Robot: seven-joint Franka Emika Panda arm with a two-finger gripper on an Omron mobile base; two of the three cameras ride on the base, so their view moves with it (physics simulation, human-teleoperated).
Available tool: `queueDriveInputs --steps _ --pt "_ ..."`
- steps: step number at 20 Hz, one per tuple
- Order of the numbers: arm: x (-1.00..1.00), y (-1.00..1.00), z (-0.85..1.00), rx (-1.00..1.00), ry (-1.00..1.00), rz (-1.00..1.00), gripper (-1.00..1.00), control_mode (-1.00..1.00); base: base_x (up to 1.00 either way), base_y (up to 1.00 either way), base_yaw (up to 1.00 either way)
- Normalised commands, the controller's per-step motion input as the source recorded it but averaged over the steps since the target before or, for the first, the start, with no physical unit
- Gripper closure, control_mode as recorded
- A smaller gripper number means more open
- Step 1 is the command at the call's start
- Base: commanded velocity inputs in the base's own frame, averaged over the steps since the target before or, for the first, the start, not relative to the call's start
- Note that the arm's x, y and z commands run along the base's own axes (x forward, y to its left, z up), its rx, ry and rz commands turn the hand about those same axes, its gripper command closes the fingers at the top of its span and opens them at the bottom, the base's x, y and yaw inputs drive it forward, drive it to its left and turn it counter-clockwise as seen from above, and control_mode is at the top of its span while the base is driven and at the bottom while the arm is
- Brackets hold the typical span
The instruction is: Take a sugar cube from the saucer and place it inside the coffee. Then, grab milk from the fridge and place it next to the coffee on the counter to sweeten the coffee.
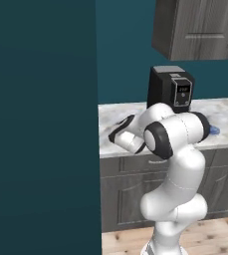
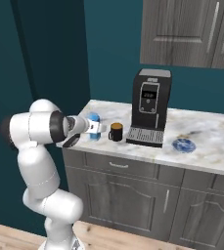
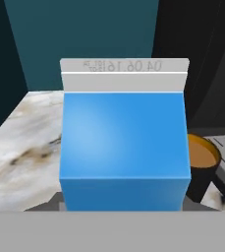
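milk (image 2: 93, 125): upright in the hand (image 2: 98, 128), low over the table's (image 2: 206, 158) left end
hand: grasping the carton
key relation: coffee (image 2: 116, 132) just right of milk, apart
next, likely: set down, let go
saucer (image 2: 184, 145): far right, past the machine (image 2: 149, 107)

On the desk (image 2: 206, 156) the milk (image 2: 93, 126) sits at my end effector (image 2: 97, 128), just left of the coffee (image 2: 116, 132). Right of the coffee stands the coffee machine (image 2: 149, 107), and the saucer (image 2: 184, 145) lies farther right. A wall cabinet (image 2: 191, 31) hangs above.
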Motion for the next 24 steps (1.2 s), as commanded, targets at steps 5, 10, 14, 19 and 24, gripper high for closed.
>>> queueDriveInputs --steps 5,10,14,19,24 --pt "0.0 -0.07 -0.01 0.0 0.0 0.0 1.0 -1.0 0.0 0.0 0.0" --pt "0.01 0.02 -0.02 0.0 0.0 0.0 -1.0 -1.0 0.0 0.0 0.0" --pt "0.0 0.0 0.0 0.0 0.0 0.0 -1.0 -1.0 0.0 0.0 0.0" --pt "-0.2 0.0 0.0 0.0 0.0 0.0 -1.0 -1.0 0.0 0.0 0.0" --pt "-0.46 0.0 0.0 0.0 0.0 0.0 -1.0 -1.0 0.0 0.0 0.0"
